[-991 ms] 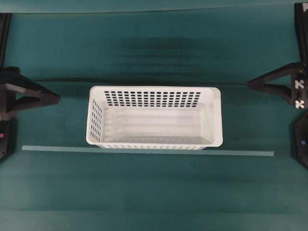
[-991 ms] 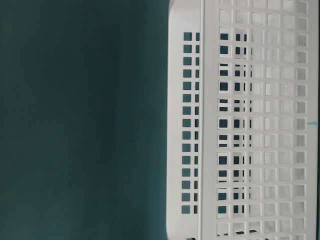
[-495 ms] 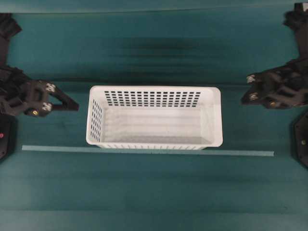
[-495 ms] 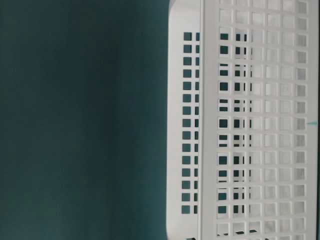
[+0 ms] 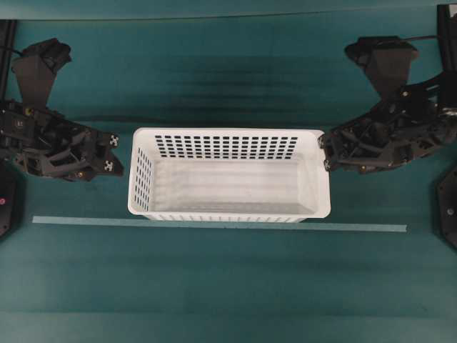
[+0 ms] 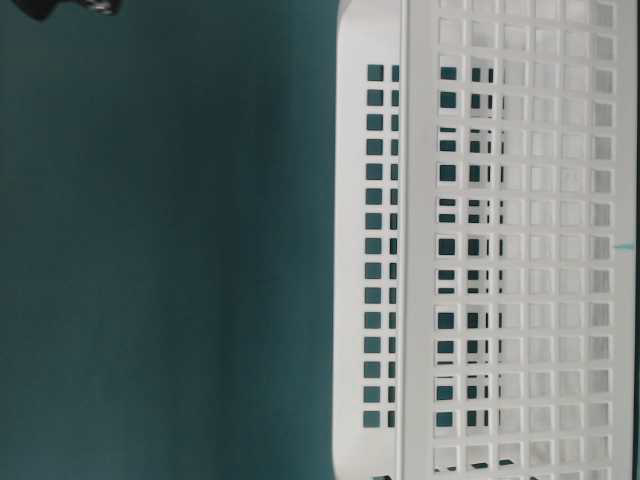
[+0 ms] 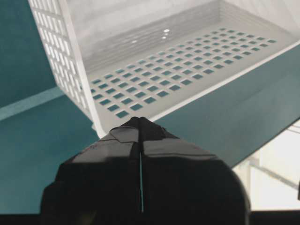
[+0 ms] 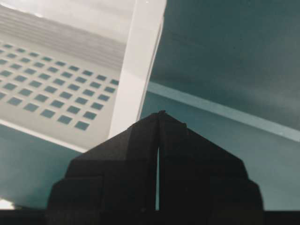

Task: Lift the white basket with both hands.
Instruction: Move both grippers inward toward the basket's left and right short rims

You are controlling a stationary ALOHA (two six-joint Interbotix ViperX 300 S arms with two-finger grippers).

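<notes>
The white basket (image 5: pixel 228 175) stands empty in the middle of the green table, its perforated walls filling the right of the table-level view (image 6: pixel 500 250). My left gripper (image 5: pixel 114 163) is shut with nothing in it, its tip just left of the basket's left end. The left wrist view has that tip (image 7: pixel 140 120) at the corner of the basket (image 7: pixel 154 70). My right gripper (image 5: pixel 323 151) is shut and empty too, its tip at the rim of the right end. From the right wrist, the tip (image 8: pixel 161 114) sits beside the basket's rim (image 8: pixel 138 70).
A pale tape line (image 5: pixel 214 225) runs across the table just in front of the basket. Black arm bases (image 5: pixel 446 207) stand at both side edges. A dark bit of an arm (image 6: pixel 70 8) shows at the top left of the table-level view.
Both arms have swung inward from the table's sides toward the basket's ends, the right tip reaching the rim. Both grippers stayed shut. The basket has not moved.
</notes>
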